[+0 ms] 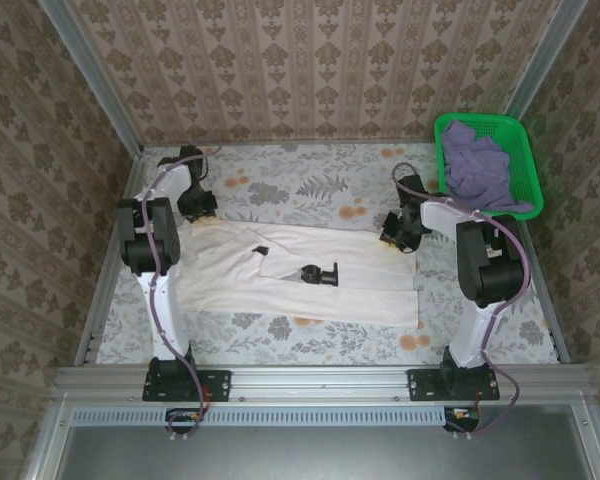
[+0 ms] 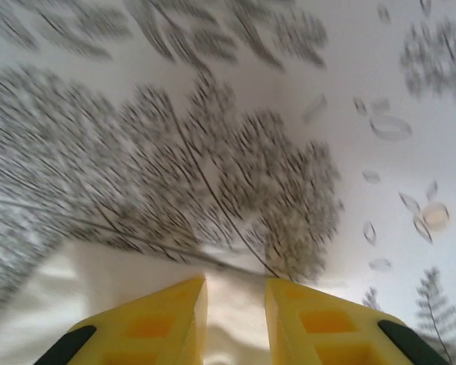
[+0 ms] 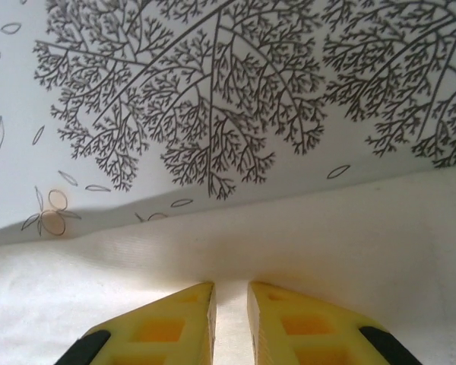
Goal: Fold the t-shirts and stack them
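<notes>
Top external view gives us the layout: the cream-white t-shirt [image 1: 360, 255] lies spread across the middle of the counter [image 1: 290, 185], partly folded lengthwise, with its black chest print [image 1: 315, 273] facing up. The lavender t-shirt [image 1: 477, 165] sits crumpled in the green basket [image 1: 480, 119] at the far right corner, well apart from the work.

Both arms reach to the far edge of the cream-white shirt. The left end effector [image 1: 195, 205] is at its far left corner and the right end effector [image 1: 395, 235] at its far right corner.

On the left wrist view, the yellow fingers [image 2: 167, 323] stand narrow with a ridge of white cloth rising between them, but that corner is not pinched. On the right wrist view, the fingers [image 3: 304, 323] are also narrow over flat cloth just inside the hem. We cannot tell whether they actually hold it.

We judge the step in hand to be a fold of the far edge toward the near edge. To do it well, we would:
- confirm both grips before lifting, since a one-sided lift would skew the fold;
- raise both corners together and level, keeping the edge taut between them;
- carry it low over the print and lay it along the near hem;
- release only once the cloth lies flat, because soft cloth slumps and wrinkles easily.
</notes>
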### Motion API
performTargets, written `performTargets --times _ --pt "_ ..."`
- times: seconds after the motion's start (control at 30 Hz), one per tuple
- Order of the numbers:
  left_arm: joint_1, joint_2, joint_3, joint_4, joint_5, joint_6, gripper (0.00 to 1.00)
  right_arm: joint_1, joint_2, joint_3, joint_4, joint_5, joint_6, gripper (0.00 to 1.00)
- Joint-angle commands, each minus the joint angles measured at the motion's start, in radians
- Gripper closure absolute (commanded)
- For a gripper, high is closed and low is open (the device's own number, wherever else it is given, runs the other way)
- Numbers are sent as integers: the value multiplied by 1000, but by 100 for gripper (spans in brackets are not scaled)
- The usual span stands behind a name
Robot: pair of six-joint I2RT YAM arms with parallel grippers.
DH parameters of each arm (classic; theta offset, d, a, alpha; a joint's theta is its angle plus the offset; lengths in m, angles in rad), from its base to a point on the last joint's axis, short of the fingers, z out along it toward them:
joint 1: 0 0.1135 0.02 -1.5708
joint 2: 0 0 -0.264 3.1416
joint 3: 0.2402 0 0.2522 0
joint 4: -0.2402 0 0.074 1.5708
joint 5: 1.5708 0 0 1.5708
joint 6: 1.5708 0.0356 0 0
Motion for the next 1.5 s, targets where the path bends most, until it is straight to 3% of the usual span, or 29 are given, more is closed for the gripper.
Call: performTargets --times 0.0,0.13,0.27,0.5,0.7,0.8,1.07,1.3,1.47 --pt "32 81 70 -72 -161 -1 76 -14 51 42 -73 25 35 78" --pt "54 137 150 -97 -214 -10 77 -33 54 43 -63 12 64 76" --pt "62 151 229 -124 -189 -4 77 -44 39 52 -40 -19 66 69" --pt "40 -4 228 -94 -80 -35 67 -28 -70 27 68 -53 109 55" --pt "-32 -195 25 22 147 -70 63 122 -84 63 234 -170 112 53" --pt "-70 -201 -34 19 261 -64 65 237 19 186 239 -224 83 55" --pt "-63 -160 -194 49 227 -152 77 449 425 728 62 -321 -18 57" --pt "-35 -104 -215 40 231 -175 75 525 700 1172 -204 -260 -71 63" --pt "-17 -99 -230 47 231 -181 74 527 744 1218 -212 -204 -59 65"
